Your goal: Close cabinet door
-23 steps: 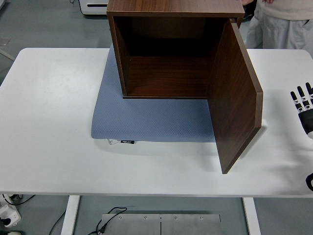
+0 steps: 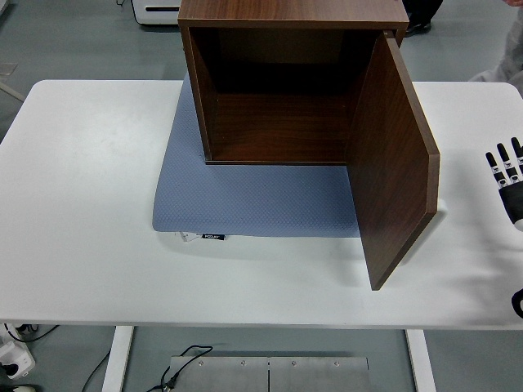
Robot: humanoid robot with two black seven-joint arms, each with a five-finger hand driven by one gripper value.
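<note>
The dark brown wooden box cabinet (image 2: 286,82) sits on a blue-grey mat (image 2: 237,200), its hinged door (image 2: 392,155) swung wide open, while the black right hand (image 2: 508,175) hovers at the table's right edge, fingers spread, grasping nothing.

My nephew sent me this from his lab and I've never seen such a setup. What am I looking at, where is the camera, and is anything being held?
The camera sits high on a humanoid robot, looking down over a white table. On it lies a blue-grey mat, and on the mat stands a brown wooden cabinet, empty inside. Its door, hinged on the right, is swung wide open toward the camera. At the right edge you see the robot's right hand, black with pale finger segments, fingers spread, holding nothing and apart from the door. The left arm is out of view. The job is to close that door; it is not yet done.
</note>
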